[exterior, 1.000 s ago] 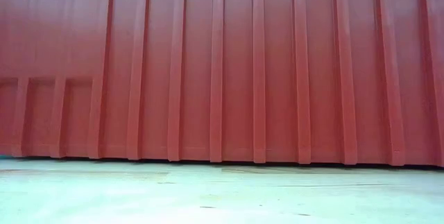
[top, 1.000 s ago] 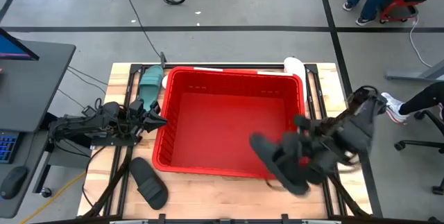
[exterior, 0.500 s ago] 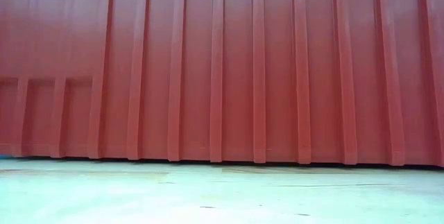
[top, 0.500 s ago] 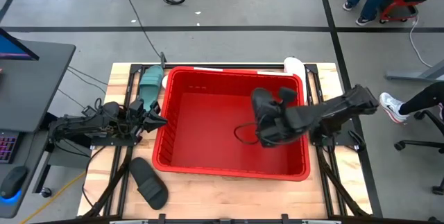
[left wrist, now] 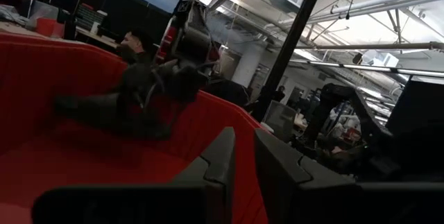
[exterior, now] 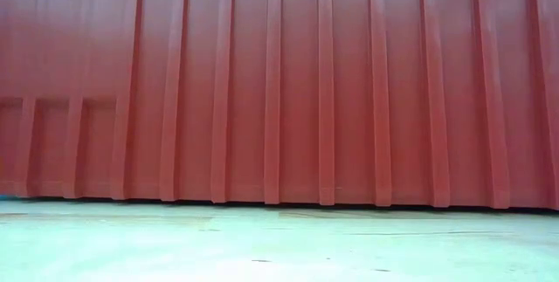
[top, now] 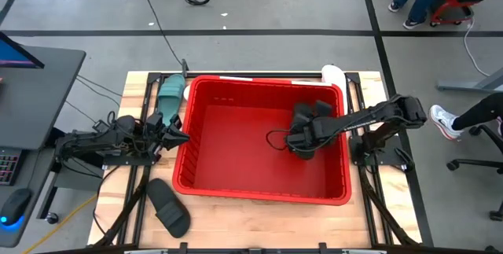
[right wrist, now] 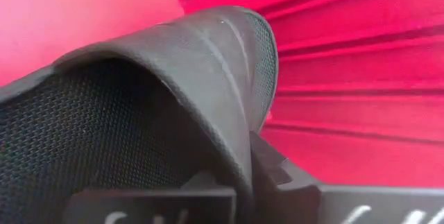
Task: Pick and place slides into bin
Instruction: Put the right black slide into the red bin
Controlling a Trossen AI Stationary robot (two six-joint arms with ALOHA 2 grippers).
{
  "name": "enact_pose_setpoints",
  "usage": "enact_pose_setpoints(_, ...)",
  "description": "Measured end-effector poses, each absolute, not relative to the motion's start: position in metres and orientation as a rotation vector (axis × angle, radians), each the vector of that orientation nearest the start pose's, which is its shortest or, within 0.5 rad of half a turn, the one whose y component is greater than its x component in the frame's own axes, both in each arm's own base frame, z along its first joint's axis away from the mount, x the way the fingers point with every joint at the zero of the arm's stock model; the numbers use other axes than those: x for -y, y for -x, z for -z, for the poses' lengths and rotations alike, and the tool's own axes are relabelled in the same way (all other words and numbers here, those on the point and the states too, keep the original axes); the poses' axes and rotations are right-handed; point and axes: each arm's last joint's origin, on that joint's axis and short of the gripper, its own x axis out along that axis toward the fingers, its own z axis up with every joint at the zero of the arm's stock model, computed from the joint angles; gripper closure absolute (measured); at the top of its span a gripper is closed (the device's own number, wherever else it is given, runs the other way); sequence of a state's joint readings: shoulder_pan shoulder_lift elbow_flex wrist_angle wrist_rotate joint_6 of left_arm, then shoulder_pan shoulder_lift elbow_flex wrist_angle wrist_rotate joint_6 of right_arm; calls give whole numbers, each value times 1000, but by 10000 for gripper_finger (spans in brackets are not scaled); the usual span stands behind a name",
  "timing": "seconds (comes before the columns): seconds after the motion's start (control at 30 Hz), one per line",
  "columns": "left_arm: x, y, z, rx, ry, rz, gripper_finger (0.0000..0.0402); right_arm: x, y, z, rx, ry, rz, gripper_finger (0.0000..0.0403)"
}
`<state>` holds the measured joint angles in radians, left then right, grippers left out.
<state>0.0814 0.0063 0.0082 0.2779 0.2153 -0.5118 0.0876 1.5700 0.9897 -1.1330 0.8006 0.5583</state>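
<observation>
Holding a black slide [top: 302,120] over the right half of the bin [top: 236,140], your right hand [top: 301,145] is closed on it; the right wrist view shows the strap [right wrist: 173,78] pressed against the fingers, with the red wall behind. Your left hand [top: 174,128] waits at the bin's left rim, fingers nearly shut on nothing, as its wrist view shows.

Remaining stock: a second black slide [top: 169,207] on the desk [top: 259,219] at the near left corner, a teal slide [top: 170,94] just beside the bin's far left corner, and a white slide [top: 333,73] against the far right rim.

Risks, as judged:
- Release with the strap hooked on a finger could drag the slide back out when you withdraw.
- Height above the bin floor cannot be told from above; a high drop may bounce the foam.
- Your right arm crosses the right rim closely; a low retreat could shift the bin toward the white slide.
</observation>
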Motion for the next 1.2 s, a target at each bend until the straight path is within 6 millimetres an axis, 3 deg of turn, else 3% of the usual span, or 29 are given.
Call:
enact_pose_setpoints(0.33,-3,-93,-194,275,367,149,349,13,-237,-174,-1412,323,882,387)
enact_pose_setpoints(0.53,-3,-88,-208,416,553,195,340,14,-235,-159,-1403,243,848,385)
enact_pose_setpoints(0.73,-3,-78,-223,595,571,257,338,13,-229,-149,-1423,267,825,376)
enact_pose_setpoints(1.0,-3,-73,-230,689,581,276,338,13,-231,-147,-1407,263,807,297)
enact_pose_setpoints(1.2,-5,-72,-231,709,773,271,346,12,-236,-160,-1433,238,777,232)
